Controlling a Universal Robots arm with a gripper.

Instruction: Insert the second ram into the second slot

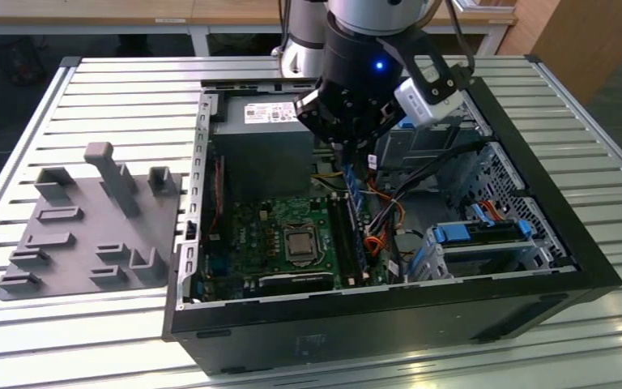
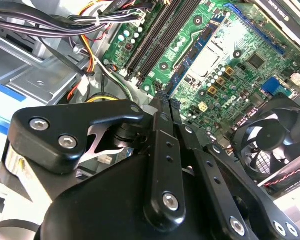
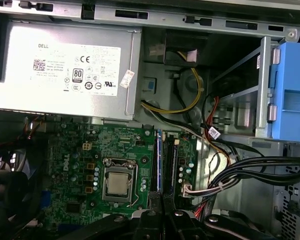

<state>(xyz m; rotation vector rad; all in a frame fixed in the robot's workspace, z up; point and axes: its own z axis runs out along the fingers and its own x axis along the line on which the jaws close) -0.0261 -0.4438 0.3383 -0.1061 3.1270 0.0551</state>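
Nearest the exterior camera, a slatted metal table (image 1: 95,340) carries the open computer case (image 1: 398,312), with a grey fixture tray (image 1: 74,267) at its nine o'clock and wooden furniture (image 1: 570,32) beyond at twelve. Inside, the second ram (image 3: 159,160) stands on edge among the memory slots, running toward six o'clock in the exterior view from the gripper (image 2: 161,100), whose fingers (image 3: 149,220) are clenched together at its far end. Whether they pinch or merely touch it is hidden.

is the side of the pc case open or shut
Open: the computer case has no side panel on it, and the motherboard and power supply lie exposed inside.
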